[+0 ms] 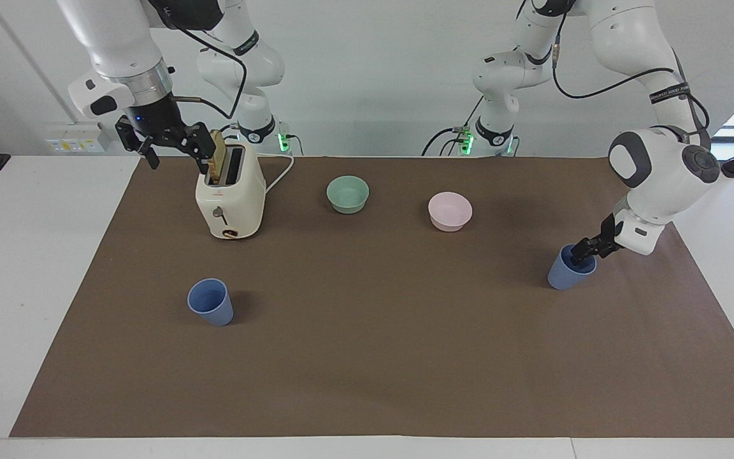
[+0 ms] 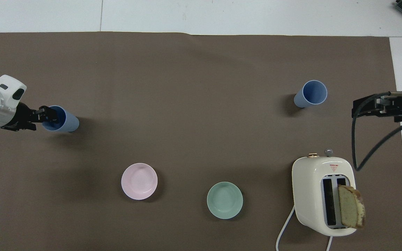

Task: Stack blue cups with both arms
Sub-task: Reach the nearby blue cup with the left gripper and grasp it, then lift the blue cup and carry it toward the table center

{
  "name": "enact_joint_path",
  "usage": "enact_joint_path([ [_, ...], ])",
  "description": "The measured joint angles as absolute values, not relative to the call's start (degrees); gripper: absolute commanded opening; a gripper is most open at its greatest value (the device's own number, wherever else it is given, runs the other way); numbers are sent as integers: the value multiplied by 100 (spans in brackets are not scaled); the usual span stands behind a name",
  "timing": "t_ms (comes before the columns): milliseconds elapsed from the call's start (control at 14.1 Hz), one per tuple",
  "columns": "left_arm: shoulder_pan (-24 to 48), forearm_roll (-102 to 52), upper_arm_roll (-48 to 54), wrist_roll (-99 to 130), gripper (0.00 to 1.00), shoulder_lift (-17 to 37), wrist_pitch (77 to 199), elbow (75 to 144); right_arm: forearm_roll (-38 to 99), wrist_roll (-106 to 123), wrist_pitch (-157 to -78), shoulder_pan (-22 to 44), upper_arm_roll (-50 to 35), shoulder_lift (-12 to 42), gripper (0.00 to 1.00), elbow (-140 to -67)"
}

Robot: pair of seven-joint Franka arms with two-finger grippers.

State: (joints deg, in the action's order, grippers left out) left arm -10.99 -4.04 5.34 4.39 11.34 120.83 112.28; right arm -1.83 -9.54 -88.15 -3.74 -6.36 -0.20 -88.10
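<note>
Left gripper (image 1: 582,254): angled down at the rim of one blue cup (image 1: 569,270), one finger inside; grip state unclear.
Right gripper (image 1: 172,145): fingers apart, raised beside toaster (image 1: 230,194), waiting.
Second blue cup (image 1: 211,302): upright, right arm's end.

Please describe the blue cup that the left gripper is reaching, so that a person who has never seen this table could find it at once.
On the brown mat, go to the left arm's end, farther from the robots than the pink bowl. There a blue cup stands upright with the left gripper at its rim, one finger dipping inside. The other blue cup, at the right arm's end, stands alone with no gripper near it.
</note>
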Motion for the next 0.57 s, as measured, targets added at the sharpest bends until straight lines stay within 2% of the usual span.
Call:
enact_joint_path([
  [567,-1092,-407,577,248,0,1115,12121,11046,-183,-954,-9097,-382,-636,10,100,-8809],
])
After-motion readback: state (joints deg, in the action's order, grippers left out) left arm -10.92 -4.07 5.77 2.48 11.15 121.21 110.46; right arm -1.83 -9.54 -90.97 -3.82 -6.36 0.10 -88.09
